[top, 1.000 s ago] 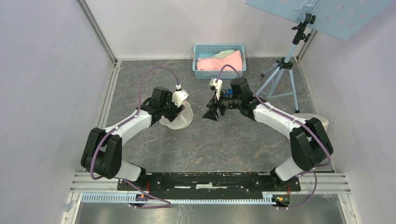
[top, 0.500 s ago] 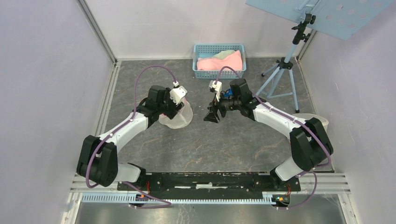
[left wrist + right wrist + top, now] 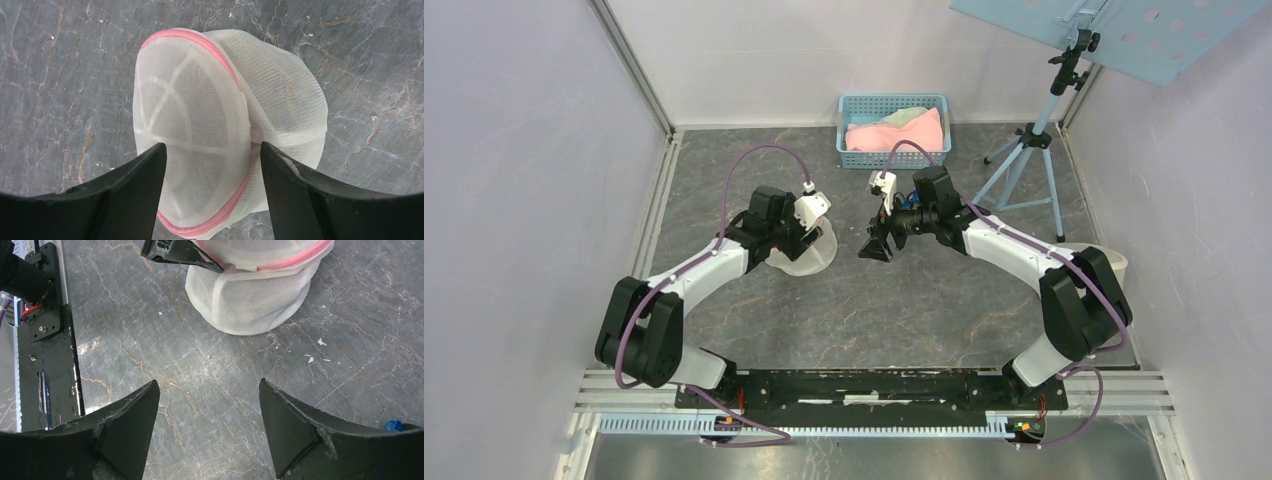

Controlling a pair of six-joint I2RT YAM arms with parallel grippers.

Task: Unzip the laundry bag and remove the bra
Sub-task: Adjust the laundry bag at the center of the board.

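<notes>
- Left gripper [image 3: 211, 146]: fingers spread wide, over the bag [image 3: 285, 100], left of centre.
- Right gripper [image 3: 209, 385]: wide, empty, near the bag's right.

Grey marbled table [image 3: 874, 300] carries white mesh laundry bag [image 3: 814, 258], blue basket [image 3: 864, 158] at far edge, tripod [image 3: 1035, 137] right.

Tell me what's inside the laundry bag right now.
Through the mesh of the laundry bag only white ribs show, plus a faint grey shadow. The pink zipper looks closed, so the bra itself cannot be made out.
</notes>
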